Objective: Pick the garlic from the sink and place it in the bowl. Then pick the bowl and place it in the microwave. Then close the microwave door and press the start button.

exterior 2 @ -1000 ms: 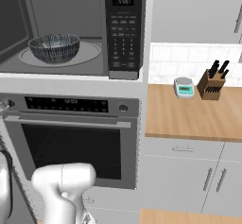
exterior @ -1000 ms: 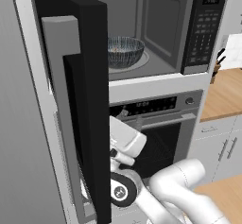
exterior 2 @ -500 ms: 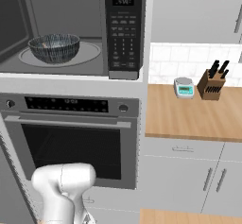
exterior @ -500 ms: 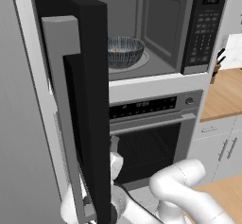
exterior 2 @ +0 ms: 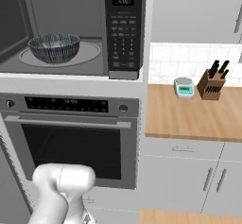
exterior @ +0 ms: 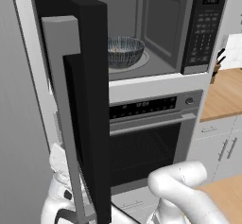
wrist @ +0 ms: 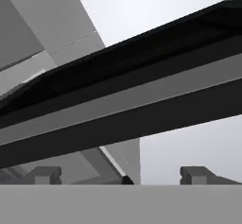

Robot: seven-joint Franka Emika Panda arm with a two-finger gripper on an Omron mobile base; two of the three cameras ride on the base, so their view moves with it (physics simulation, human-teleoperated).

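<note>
My gripper (wrist: 121, 176) spread wide beneath the microwave door (exterior: 78, 100) at 9 o'clock, oven (exterior 2: 71, 138) ahead, bowl (exterior 2: 54, 47) inside the microwave (exterior 2: 71, 29) at 12, wooden counter (exterior 2: 189, 116) with knife block (exterior 2: 213, 82) at 3

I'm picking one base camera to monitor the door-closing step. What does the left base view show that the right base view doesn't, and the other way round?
Left base view alone: the open microwave door swung out toward the camera, with its vertical grey handle.

Right base view alone: the wooden counter seen broadly, with a small scale and a full knife block standing on it.

Both: the bowl sitting inside the microwave, the keypad panel on its right, the oven below, and part of the white arm.
</note>
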